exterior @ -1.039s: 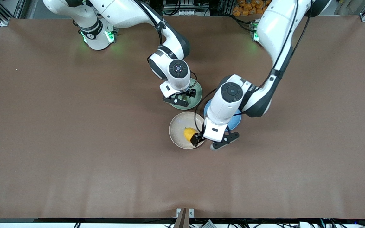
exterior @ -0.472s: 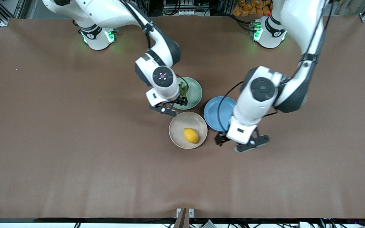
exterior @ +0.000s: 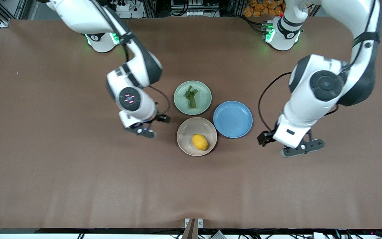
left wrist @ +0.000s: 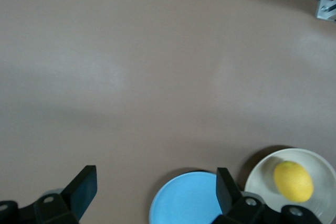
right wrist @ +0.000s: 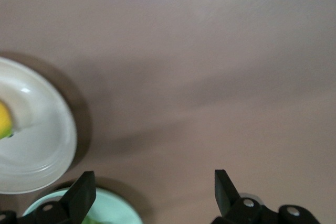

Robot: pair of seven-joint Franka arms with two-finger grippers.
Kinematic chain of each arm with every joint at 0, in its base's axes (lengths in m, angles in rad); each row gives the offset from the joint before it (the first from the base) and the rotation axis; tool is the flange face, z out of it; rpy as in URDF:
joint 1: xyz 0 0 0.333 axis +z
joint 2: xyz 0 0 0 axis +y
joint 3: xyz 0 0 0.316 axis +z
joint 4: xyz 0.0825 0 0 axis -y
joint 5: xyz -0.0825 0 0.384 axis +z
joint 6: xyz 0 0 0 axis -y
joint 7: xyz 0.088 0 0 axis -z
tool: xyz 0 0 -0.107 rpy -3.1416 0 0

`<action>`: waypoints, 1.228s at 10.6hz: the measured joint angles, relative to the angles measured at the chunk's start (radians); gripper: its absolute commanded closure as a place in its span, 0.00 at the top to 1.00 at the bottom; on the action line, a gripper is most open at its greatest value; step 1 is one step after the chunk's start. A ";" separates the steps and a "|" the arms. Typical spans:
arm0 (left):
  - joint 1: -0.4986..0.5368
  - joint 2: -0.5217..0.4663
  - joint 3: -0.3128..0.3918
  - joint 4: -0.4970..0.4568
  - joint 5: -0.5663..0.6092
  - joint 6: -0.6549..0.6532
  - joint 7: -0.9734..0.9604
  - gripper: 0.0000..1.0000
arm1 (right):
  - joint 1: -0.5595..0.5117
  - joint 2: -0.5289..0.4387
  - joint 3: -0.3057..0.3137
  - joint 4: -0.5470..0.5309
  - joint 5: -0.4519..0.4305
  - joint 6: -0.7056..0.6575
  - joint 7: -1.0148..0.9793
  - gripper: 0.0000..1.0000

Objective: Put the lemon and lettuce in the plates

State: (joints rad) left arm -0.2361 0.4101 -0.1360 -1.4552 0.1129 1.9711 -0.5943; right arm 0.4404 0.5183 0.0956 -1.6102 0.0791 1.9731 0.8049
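Note:
The yellow lemon lies in the beige-pink plate. The dark green lettuce lies in the mint green plate. My left gripper is open and empty, up over bare table beside the blue plate toward the left arm's end. My right gripper is open and empty, over bare table beside the two plates toward the right arm's end. The left wrist view shows the open gripper, the lemon and its plate. The right wrist view shows the open gripper, the beige-pink plate and the mint plate.
An empty blue plate sits beside the beige-pink plate toward the left arm's end; it also shows in the left wrist view. The three plates cluster mid-table on the brown tabletop.
My left gripper let go of the lemon in the beige-pink plate and drew away toward the left arm's end. My right gripper left the mint plate, uncovering the lettuce, and moved toward the right arm's end.

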 measured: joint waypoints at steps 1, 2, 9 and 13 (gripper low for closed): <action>0.018 -0.020 0.000 0.000 0.000 -0.035 0.049 1.00 | -0.038 -0.014 -0.002 -0.016 0.000 -0.012 -0.046 1.00; 0.038 -0.042 0.000 -0.001 0.000 -0.067 0.101 1.00 | -0.076 -0.022 -0.003 -0.028 -0.003 -0.030 -0.090 1.00; 0.086 -0.193 -0.001 -0.009 0.000 -0.211 0.205 1.00 | -0.314 -0.035 -0.034 -0.036 -0.073 -0.065 -0.415 1.00; 0.146 -0.247 -0.001 -0.012 -0.035 -0.269 0.266 1.00 | -0.439 -0.115 -0.039 -0.036 -0.102 -0.082 -0.642 1.00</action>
State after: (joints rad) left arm -0.0896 0.1634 -0.1372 -1.4676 0.0783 1.7016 -0.3281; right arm 0.0009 0.4038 0.0566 -1.6458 -0.0227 1.8914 0.1625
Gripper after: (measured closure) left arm 0.000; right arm 0.000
